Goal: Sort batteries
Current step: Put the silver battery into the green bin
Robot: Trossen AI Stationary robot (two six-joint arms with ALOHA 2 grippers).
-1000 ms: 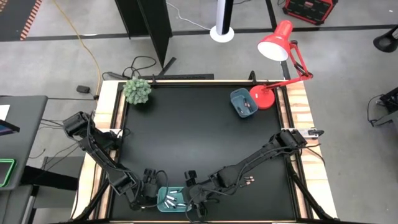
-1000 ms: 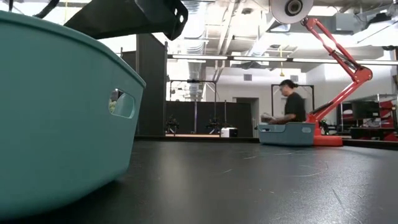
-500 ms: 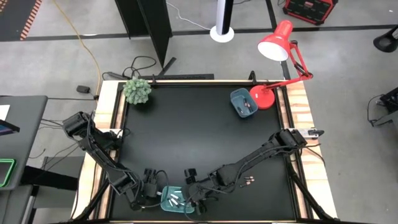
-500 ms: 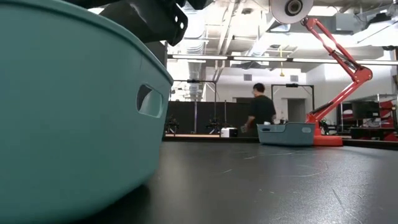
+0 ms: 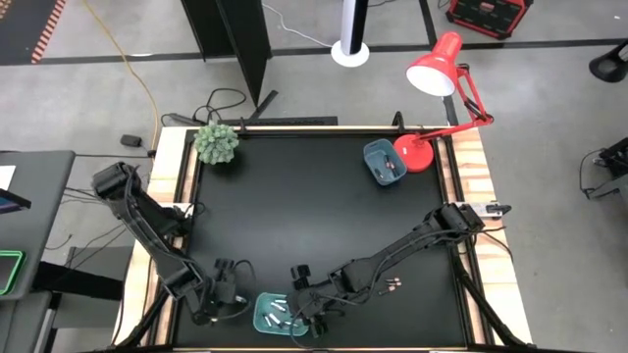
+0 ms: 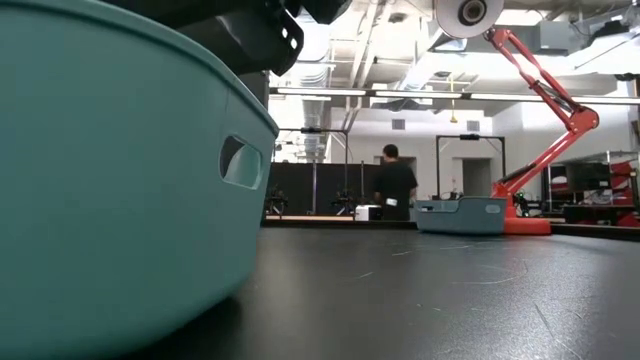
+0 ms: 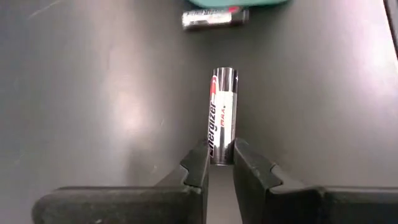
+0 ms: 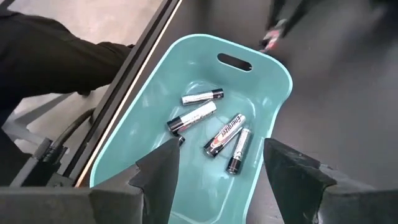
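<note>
At the lower left of the high view, the left arm is folded down from the table's left edge, its gripper (image 5: 228,292) set low just left of the teal tray (image 5: 263,316). In the left wrist view, the two dark, matte fingers (image 7: 196,167) are clamped on the lower end of a battery (image 7: 222,116), a slim silver cylinder with black and red printing that stands out straight from between them above the dull black table (image 7: 93,93). A second battery (image 7: 214,18) lies crosswise at the top of that frame, just below the tray's edge.

The right arm is stretched across the lower middle of the high view, from the table's right edge to the tray, where its gripper (image 5: 302,316) hangs over the tray's right end. In the right wrist view its fingers (image 8: 155,167) are spread wide apart, with nothing between them. Below them the smooth plastic tray (image 8: 274,71), a rounded rectangle with a slot handle, holds five batteries (image 8: 216,130) lying loose on its floor.

A blue tray (image 5: 372,155) sits at the upper right, beside a red lamp (image 5: 435,65).
</note>
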